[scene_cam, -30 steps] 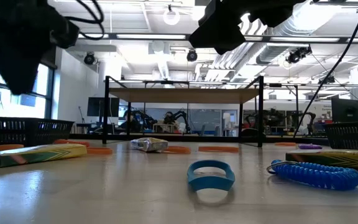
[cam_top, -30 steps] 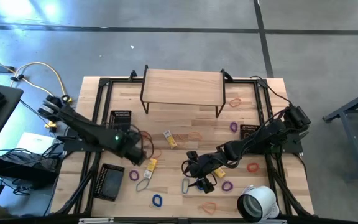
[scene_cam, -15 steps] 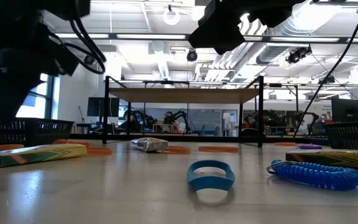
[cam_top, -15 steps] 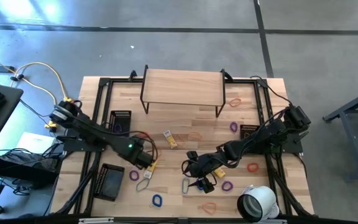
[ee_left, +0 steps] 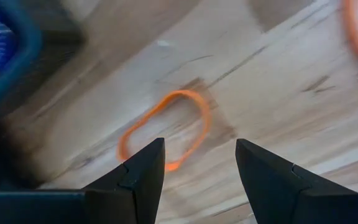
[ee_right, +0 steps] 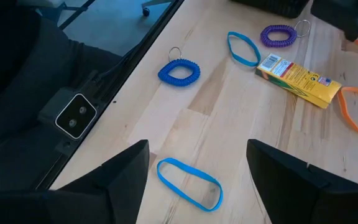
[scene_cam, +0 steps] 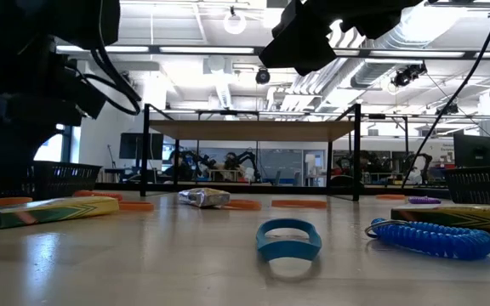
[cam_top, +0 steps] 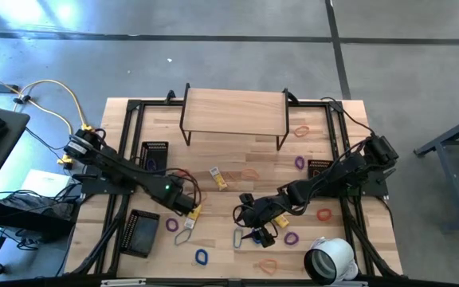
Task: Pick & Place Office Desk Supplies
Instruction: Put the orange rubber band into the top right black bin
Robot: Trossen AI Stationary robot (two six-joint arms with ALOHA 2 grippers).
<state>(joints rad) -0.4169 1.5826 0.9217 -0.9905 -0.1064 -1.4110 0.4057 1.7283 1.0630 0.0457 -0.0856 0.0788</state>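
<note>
My left gripper is open and hovers low over a thin orange band that lies flat on the wood, one finger on each side and not touching it. In the high view it is left of centre, beside a yellow packet. My right gripper is open and waits above the table's near middle, over a blue band. Past it lie a blue coil loop, a second blue band, a purple coil loop and the yellow packet.
A wooden shelf on black legs stands at the far side. Black mesh baskets sit at the left, near left and right. A large white tape roll stands near right. More loops and bands lie on the right half.
My left gripper has come down lower over the table. My right arm has kept still.
</note>
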